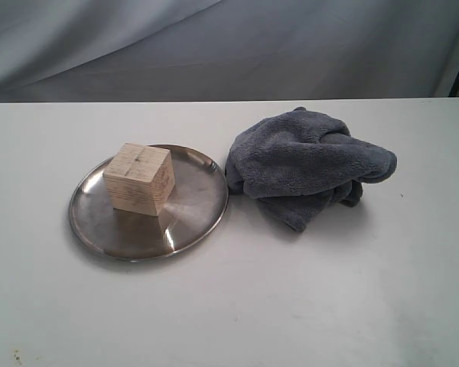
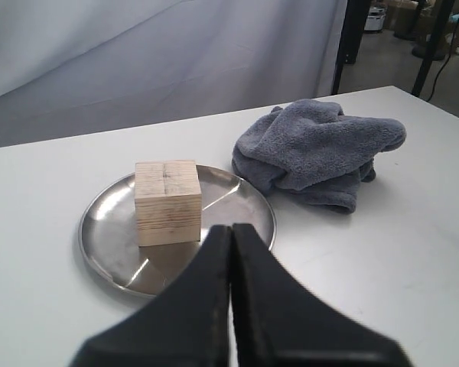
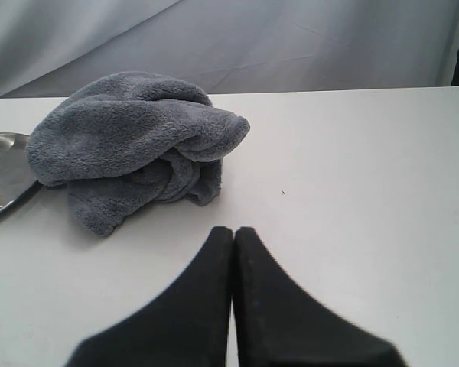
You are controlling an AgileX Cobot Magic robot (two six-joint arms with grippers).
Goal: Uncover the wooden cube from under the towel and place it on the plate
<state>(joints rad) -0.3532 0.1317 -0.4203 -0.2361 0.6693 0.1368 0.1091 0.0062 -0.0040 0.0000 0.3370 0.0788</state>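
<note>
Placement stage: wooden cube (image 1: 139, 179) upright on plate (image 1: 195, 214), flat on one face and fully uncovered; task judged complete. Towel (image 1: 310, 160) bunched in a heap on table (image 1: 291, 306) just beside plate rim, clear of cube; contact with rim not resolvable. Left gripper (image 2: 231, 227) closed tight on nothing, tips aimed at cube and apart from it. Right gripper (image 3: 233, 228) likewise closed and empty, facing towel. Neither arm visible in exterior view. Hidden: cube's underside and rear faces, towel's hem and inner folds. Plate cut to a sliver and cube absent in right wrist view.
</note>
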